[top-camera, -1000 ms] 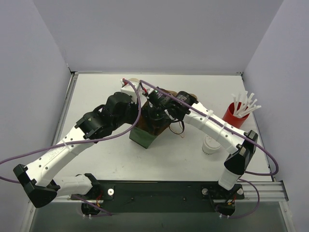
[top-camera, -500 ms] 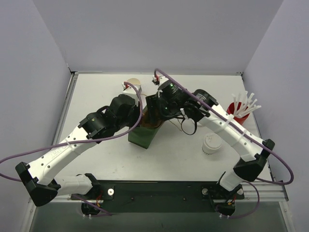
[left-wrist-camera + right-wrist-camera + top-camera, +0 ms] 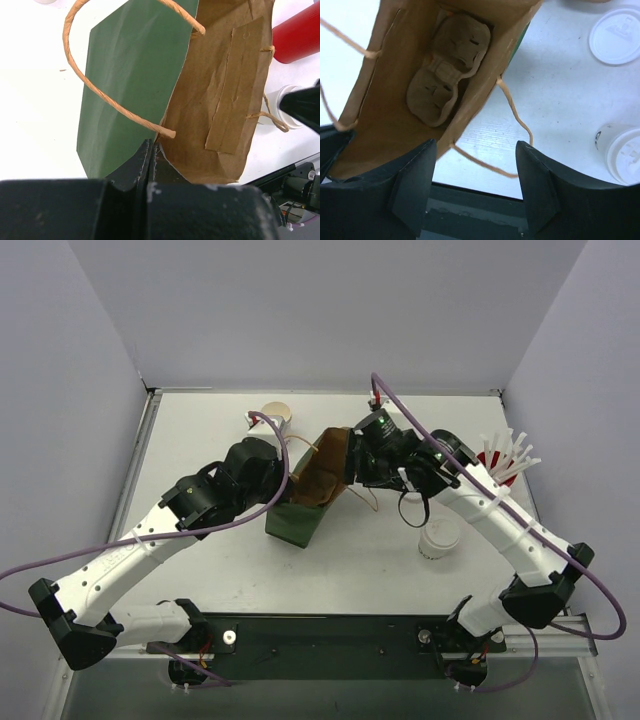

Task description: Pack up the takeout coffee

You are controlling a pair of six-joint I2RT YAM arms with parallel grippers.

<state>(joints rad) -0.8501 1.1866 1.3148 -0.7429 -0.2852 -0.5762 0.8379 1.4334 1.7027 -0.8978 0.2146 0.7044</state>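
On the white tabletop (image 3: 200,430), the green-and-brown paper bag (image 3: 305,510) leans open, its rim pinched by the left tool (image 3: 150,155); the right tool (image 3: 476,150) hangs spread over its mouth. Right of the bag, apart, stands the small white lidded paper cup (image 3: 440,538): probably light and crushable, best gripped gently around its wall below the lid.

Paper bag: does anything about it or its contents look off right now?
Yes. The paper bag is not standing upright: it leans over, its rim pinched in the shut left gripper. An empty cardboard carrier lies at its bottom, while the lidded coffee cup stands outside it. No spill or tear shows.
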